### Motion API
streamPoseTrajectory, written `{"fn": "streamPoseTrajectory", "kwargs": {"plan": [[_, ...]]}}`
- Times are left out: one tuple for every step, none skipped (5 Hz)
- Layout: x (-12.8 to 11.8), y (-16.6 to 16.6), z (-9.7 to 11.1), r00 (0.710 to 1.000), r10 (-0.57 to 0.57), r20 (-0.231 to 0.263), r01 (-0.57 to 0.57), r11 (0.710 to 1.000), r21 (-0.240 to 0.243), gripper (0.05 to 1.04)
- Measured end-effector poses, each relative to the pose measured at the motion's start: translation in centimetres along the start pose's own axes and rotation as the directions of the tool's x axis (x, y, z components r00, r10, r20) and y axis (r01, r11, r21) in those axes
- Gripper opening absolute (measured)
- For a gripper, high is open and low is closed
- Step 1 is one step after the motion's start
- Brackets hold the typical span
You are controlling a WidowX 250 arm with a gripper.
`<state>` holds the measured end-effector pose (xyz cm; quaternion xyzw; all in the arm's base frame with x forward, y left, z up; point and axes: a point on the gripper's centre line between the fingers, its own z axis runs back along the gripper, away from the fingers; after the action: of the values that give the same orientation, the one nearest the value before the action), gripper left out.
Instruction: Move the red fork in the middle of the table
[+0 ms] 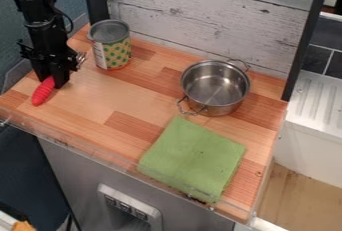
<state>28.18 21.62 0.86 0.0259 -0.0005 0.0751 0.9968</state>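
Note:
The black gripper (53, 79) is low over the left end of the wooden table, right at the red fork (43, 91). The fork's red handle sticks out toward the front left of the gripper, and its metal tines (81, 59) show on the other side, at the back right. The gripper hides the fork's middle part. Whether the fork rests on the table or is slightly raised, I cannot tell.
A can with a green and yellow pattern (111, 45) stands behind and right of the gripper. A metal pot (215, 87) is on the table's right half, with a folded green cloth (192, 157) in front. A whitewashed board wall (207, 20) rises along the back.

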Motion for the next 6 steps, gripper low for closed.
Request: {"fn": "streamPoseTrajectory", "kwargs": {"plan": [[-1.1,-0.6,2.2,0.999,0.021,0.028,-0.022,1.000,0.008,0.367],[-1.9,-1.3,6.2,0.996,0.067,0.062,-0.069,0.997,0.029,0.367],[-1.8,-3.4,8.8,0.993,0.062,0.099,-0.064,0.998,0.024,0.367],[0.0,-6.5,9.5,0.990,0.060,0.126,-0.058,0.998,-0.014,0.367],[2.5,-9.6,7.8,0.995,0.015,0.102,-0.008,0.998,-0.069,0.367],[4.3,-11.1,6.0,0.996,-0.030,0.080,0.038,0.994,-0.100,0.367]]}}
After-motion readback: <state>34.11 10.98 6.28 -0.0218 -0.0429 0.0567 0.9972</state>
